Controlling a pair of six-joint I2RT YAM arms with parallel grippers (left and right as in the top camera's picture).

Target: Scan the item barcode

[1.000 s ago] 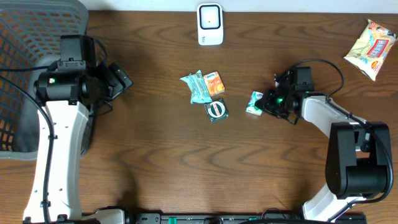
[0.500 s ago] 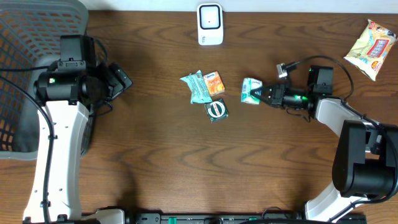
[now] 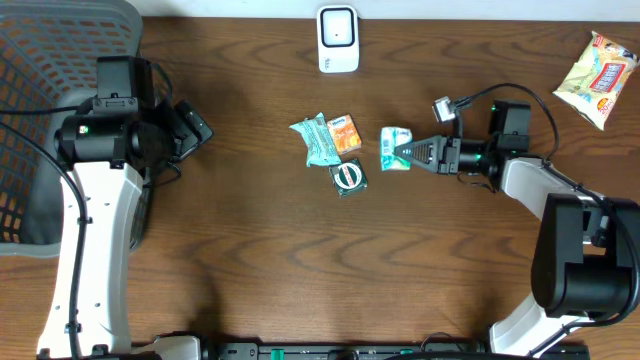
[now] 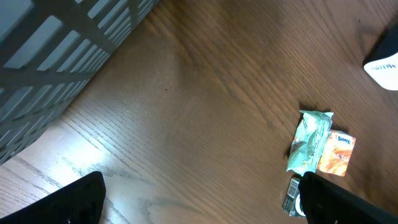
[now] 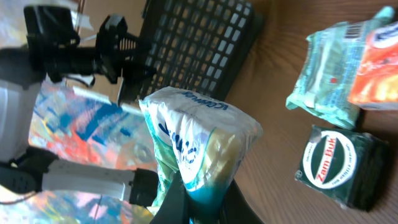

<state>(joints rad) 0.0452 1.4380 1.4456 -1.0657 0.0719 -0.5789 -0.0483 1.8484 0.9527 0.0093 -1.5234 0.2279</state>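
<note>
While the left pincer (image 3: pixel 197 128) gapes wide, the right pincer (image 3: pixel 407 152), stretched toward mid-table, clamps a white-green packet (image 3: pixel 392 147).

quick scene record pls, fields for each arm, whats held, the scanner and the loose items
right end effector: shut on green-and-white pouch
left end effector: open, empty, beside the basket
scanner: top centre of the overhead view, well apart from the pouch
loose cluster: teal packet, orange packet, Zam-Buk packet, packed close together just left of the pouch
snack bag: far right corner, untouched
task state: pouch held, not at the scanner
</note>
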